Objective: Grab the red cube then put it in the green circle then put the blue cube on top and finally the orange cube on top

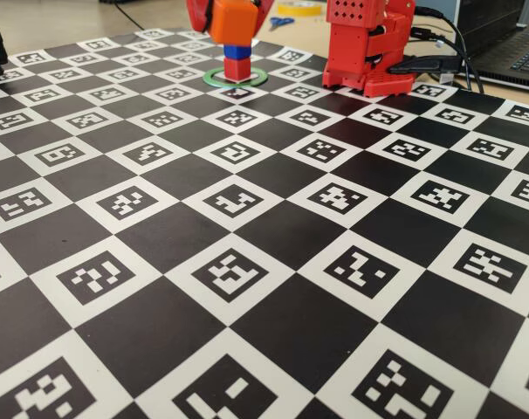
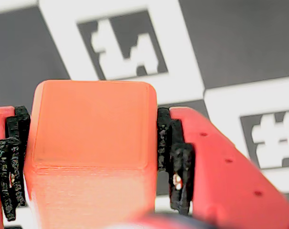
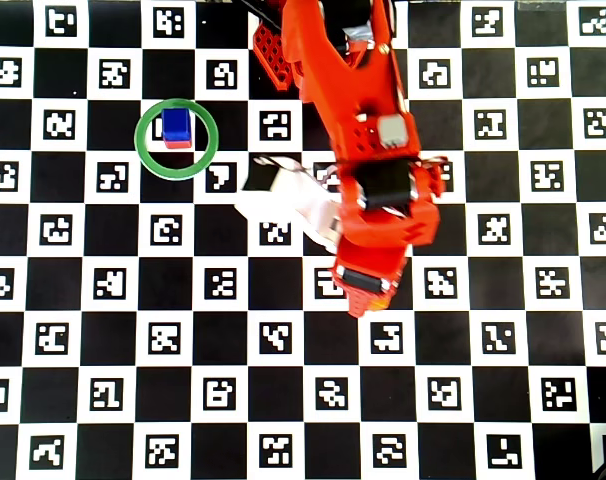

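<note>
We see the pincer [image 2: 89, 167] pinching the orange cube [image 2: 92, 143] in the wrist view: the two red fingers with their black pads [image 2: 170, 152] press on the left and right sides of the cube, and below it there is the desk [image 2: 240, 43] with its black and white marker squares. In the fixed view the orange cube [image 1: 230, 21] hangs in the air, held by the pincer [image 1: 230, 26] near the top edge, and it only looks just above the blue cube [image 1: 237, 51]; the two are well apart. The blue cube stands on the red cube [image 1: 237, 69], and this small stack sits inside the green circle [image 1: 214, 78]. In the overhead view the blue cube [image 3: 175, 124] covers the red cube [image 3: 179, 144] almost fully, only a thin red edge shows under it, and both are inside the green circle [image 3: 149, 163] in the upper left part of the desk [image 3: 83, 300]. The red arm [image 3: 368, 150] reaches down from the top of this view, and the orange cube is hidden there.
</note>
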Robot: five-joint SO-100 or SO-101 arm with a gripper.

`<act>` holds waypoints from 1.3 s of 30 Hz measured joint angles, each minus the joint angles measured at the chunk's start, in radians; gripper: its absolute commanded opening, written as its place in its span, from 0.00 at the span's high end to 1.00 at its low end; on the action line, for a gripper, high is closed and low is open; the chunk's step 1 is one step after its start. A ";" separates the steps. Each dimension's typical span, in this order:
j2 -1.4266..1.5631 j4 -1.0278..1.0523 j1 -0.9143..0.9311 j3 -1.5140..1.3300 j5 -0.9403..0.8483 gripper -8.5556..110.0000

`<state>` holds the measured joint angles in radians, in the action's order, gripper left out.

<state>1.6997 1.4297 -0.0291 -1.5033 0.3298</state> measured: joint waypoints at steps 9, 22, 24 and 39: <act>0.250 0.021 0.242 -0.196 -0.397 0.89; 0.472 0.031 0.515 -0.454 -0.891 0.89; 0.479 0.031 0.563 -0.460 -0.957 0.89; 0.479 -0.049 0.907 -0.518 -1.336 0.90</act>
<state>2.1783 1.3806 0.8774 -2.0218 -1.0063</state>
